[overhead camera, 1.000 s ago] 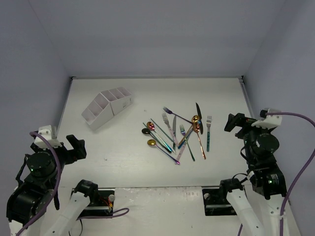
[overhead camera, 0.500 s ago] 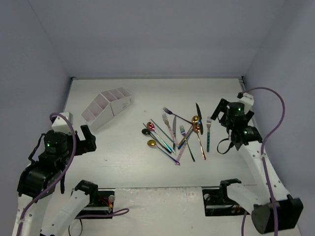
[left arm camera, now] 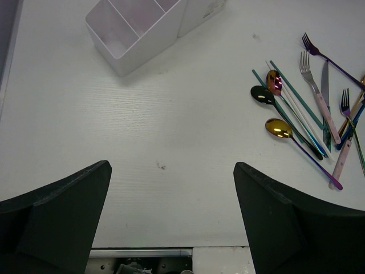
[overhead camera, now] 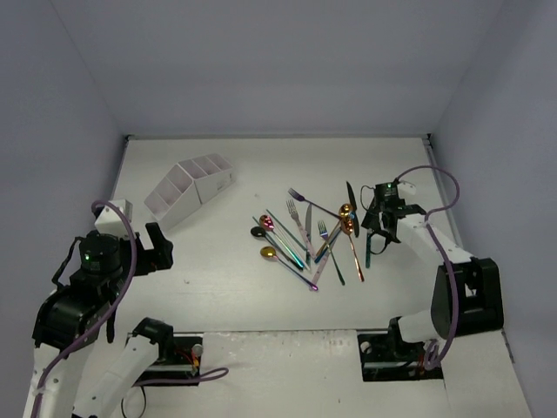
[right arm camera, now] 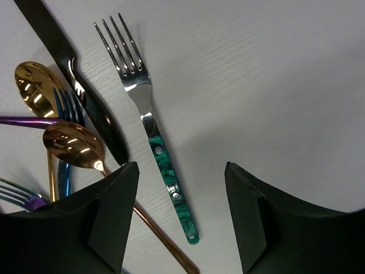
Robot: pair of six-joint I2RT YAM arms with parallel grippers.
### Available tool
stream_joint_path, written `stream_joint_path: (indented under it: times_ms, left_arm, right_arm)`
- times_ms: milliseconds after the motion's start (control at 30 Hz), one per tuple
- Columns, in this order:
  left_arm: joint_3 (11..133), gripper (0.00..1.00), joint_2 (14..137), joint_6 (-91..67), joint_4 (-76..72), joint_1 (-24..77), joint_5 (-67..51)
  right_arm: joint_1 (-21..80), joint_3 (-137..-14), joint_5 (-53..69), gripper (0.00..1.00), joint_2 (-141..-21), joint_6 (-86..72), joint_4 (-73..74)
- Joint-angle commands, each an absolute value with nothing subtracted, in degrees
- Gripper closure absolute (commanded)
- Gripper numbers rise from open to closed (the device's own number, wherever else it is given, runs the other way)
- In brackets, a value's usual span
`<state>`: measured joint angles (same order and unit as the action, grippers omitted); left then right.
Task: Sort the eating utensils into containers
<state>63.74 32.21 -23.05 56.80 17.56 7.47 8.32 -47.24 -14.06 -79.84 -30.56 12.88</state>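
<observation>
Here the right gripper [right arm camera: 181, 166] hangs low over the right edge of the heap of slim metal eating utensils [overhead camera: 318, 239]. Its two dark fingers [right arm camera: 108, 220] are parted and straddle a silver fork with a teal marbled handle [right arm camera: 155, 142]. The handle lies flat on the white table [overhead camera: 218, 270], slanting between them with bare tabletop on either side, so nothing is clasped. Just beside that fork lies a long black knife [right arm camera: 85, 97]; against the knife's other side rest a gold spoon bowl [right arm camera: 34, 85], a copper spoon [right arm camera: 74, 145] and the tines of a blue fork [right arm camera: 65, 108]. The rest of the heap spreads leftward in a loose criss-cross: a gold spoon with a purple handle [left arm camera: 279, 128], a black spoon [left arm camera: 262, 95], a pink-handled fork [left arm camera: 333, 131], a thin teal stick [left arm camera: 296, 91] and a purple fork [left arm camera: 328, 57]. The white stepped caddy of rectangular compartments [overhead camera: 213, 187] stands at the far left of the table, well apart from the heap. The left gripper [left arm camera: 171, 166] hovers above the near left part of the table, released — fingers spread wide with only tabletop between them — the caddy ahead of it, the heap off to its right.
</observation>
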Motion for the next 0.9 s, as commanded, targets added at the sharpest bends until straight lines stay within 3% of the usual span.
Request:
stream_joint_path:
  times_ms: [0,400,533,667,867]
  left_arm:
    - [63.55,0.13,33.31,-23.99,53.43,17.58,5.70]
    - [63.63,0.13,33.96,-24.41,53.35,17.58,4.40]
    - [64.02,0.13,34.55,-24.76,53.35,17.58,3.95]
    - [64.94,0.13,35.50,-25.34,53.29,17.58,2.53]
    - [67.79,0.13,38.01,-26.24,50.60,17.58,-3.71]
  right_arm:
    - [8.35,-46.84,-11.58,0.42,-83.56,-30.84,8.60]
    - [8.35,-45.53,-10.87,0.57,-91.59,-30.17,5.45]
    - [8.35,-45.03,-10.34,0.71,-92.43,-29.59,4.60]
    - [8.58,-45.11,-11.15,0.97,-91.30,-28.43,4.45]
    - [11.69,-48.05,-11.08,1.00,-82.40,-22.52,4.48]
